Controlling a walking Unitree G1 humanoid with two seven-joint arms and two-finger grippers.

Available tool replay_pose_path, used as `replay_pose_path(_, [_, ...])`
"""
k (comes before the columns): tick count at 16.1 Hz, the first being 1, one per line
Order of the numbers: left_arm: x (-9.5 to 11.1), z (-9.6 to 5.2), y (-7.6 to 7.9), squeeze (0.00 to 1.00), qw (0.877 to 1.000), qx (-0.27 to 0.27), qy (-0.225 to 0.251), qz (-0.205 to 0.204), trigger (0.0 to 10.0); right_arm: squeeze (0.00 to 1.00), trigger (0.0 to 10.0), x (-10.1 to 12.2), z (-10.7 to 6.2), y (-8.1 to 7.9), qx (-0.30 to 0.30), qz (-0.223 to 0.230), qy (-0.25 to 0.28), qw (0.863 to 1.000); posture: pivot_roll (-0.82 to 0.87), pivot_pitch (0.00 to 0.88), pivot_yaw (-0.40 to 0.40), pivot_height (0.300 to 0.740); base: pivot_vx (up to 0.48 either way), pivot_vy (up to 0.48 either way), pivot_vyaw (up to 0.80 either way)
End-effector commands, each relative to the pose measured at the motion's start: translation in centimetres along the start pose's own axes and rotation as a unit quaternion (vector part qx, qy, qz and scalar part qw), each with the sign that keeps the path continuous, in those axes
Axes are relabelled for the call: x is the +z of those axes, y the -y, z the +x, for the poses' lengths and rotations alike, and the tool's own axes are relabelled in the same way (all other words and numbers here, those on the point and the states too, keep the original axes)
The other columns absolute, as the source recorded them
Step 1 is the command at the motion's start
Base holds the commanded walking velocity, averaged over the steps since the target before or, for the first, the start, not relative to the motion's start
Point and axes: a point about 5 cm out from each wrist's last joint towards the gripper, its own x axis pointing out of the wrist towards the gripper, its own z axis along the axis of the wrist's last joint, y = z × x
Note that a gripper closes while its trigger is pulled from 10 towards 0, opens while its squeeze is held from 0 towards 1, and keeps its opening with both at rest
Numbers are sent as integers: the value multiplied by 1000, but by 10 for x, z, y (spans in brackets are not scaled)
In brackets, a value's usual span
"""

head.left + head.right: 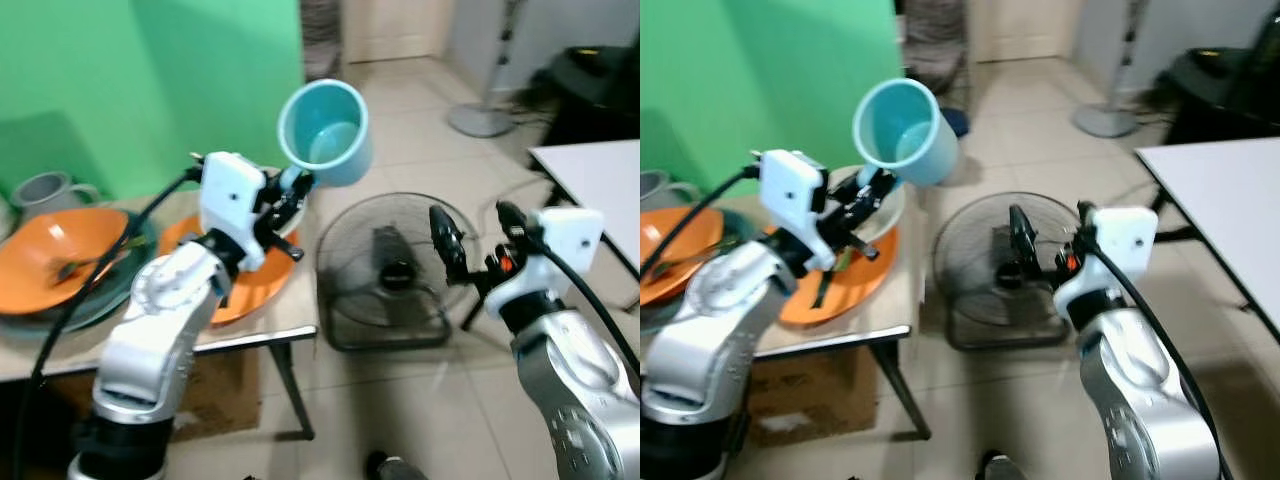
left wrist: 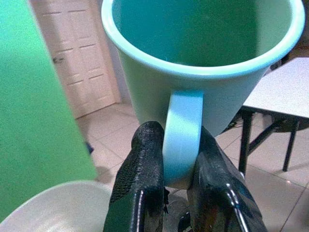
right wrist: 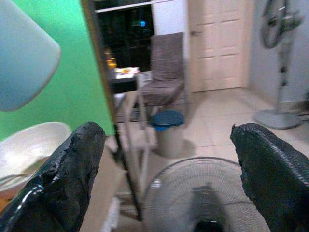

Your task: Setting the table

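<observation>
Light blue, the mug (image 1: 324, 133) is in the air at the upper middle of the frame, above the right edge of the tabletop (image 1: 262, 330). The left gripper (image 2: 177, 159) is clenched on its handle, one black finger on each side, and the open mouth is tilted toward the camera. The inside of the mug looks empty.

I judge that the step in hand is the carrying: the mug is lifted from the stack of dishes and must go to the place where the table is set, probably the white table (image 1: 598, 180) at the right edge of the frame. The next move calls for a turn to the right, with the mug kept level and clear of the floor fan (image 1: 392, 270) that stands between.

The right gripper (image 1: 478, 233) hangs in front of the fan with its fingers spread wide and nothing between them.

At the left of the frame lie an orange bowl (image 1: 50, 258) with cutlery in it, an orange plate (image 1: 245, 280) under a whitish bowl (image 2: 63, 208), and a grey mug (image 1: 42, 190) behind.
</observation>
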Motion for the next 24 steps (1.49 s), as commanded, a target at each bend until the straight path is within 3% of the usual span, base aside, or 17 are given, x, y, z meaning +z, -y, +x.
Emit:
replay_pose_path(1, [8, 5, 4, 0, 1000, -3, 17, 16, 5176, 0, 10000, -6, 1, 4, -17, -15, -22, 1000, 0, 0, 73, 740, 0, 0, -800])
replay_pose_path(2, [7, 9, 6, 0, 1000, 9, 11, 7, 10000, 0, 10000, -10, -1, 8, -19, -9, -31, 999, 1, 0, 79, 740, 0, 0, -788])
replay_pose_path(6, [-9, 10, 6, 0, 999, 36, -11, -2, 10000, 0, 10000, -19, -2, 10, -47, 26, -46, 997, -19, 0, 95, 740, 0, 0, -772])
replay_pose_path(7, [-16, 10, 5, 0, 999, 49, -20, -1, 10000, 0, 10000, -24, -3, 9, -62, 1, -54, 997, -14, 0, 90, 740, 0, 0, -750])
replay_pose_path(11, [-43, -3, -8, 0, 989, 122, -78, 7, 10000, 0, 10000, -37, -4, 7, -95, -11, -84, 992, -22, 0, 110, 740, 0, 0, -775])
replay_pose_path(14, [-54, -14, -11, 0, 988, 127, -86, 19, 10000, 0, 10000, -40, -3, 8, -113, -13, -90, 989, -19, 0, 100, 740, 0, 0, -781])
replay_pose_path(24, [-55, -18, -15, 0, 988, 132, -84, 7, 10000, 0, 10000, -43, 6, -1, -98, -18, -90, 991, -3, 0, 90, 740, 295, 0, 0])
